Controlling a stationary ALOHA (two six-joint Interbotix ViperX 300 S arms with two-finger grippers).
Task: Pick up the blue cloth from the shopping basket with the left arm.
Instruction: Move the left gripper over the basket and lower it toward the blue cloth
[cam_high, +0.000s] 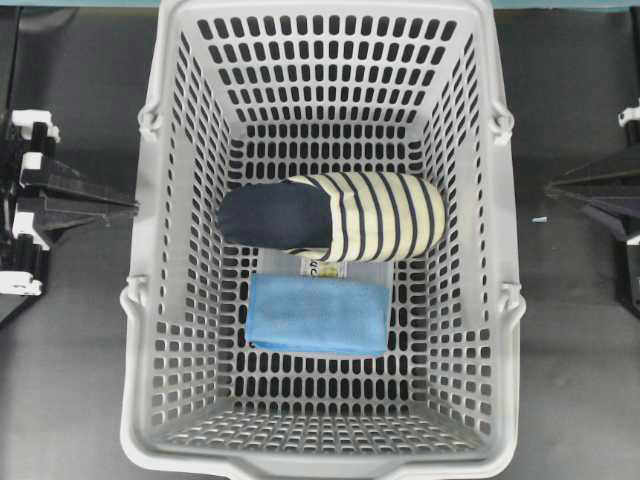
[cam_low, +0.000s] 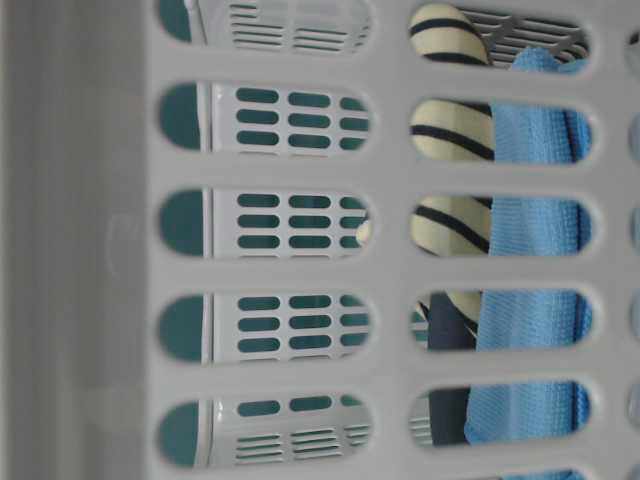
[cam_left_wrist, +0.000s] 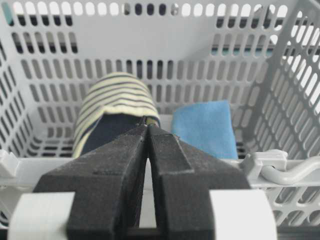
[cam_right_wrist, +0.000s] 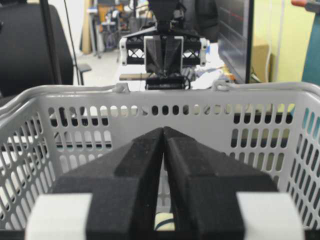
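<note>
The blue cloth (cam_high: 318, 315) lies flat on the floor of the grey shopping basket (cam_high: 140, 300), just in front of a navy and cream striped roll (cam_high: 340, 217). My left gripper (cam_high: 133, 207) waits outside the basket's left wall, shut and empty. In the left wrist view its tips (cam_left_wrist: 147, 125) meet over the basket rim (cam_left_wrist: 280, 170), with the blue cloth (cam_left_wrist: 205, 127) inside and to the right. My right gripper (cam_high: 550, 186) sits outside the right wall, also shut on nothing (cam_right_wrist: 163, 129). The table-level view shows the cloth (cam_low: 530, 230) through the wall slots.
A clear package with a label (cam_high: 330, 268) lies partly under the cloth and the roll. The striped roll (cam_left_wrist: 112, 107) stands directly ahead of the left gripper. The basket's high slotted walls (cam_low: 90, 250) surround everything. The dark tabletop (cam_high: 70, 330) flanks the basket.
</note>
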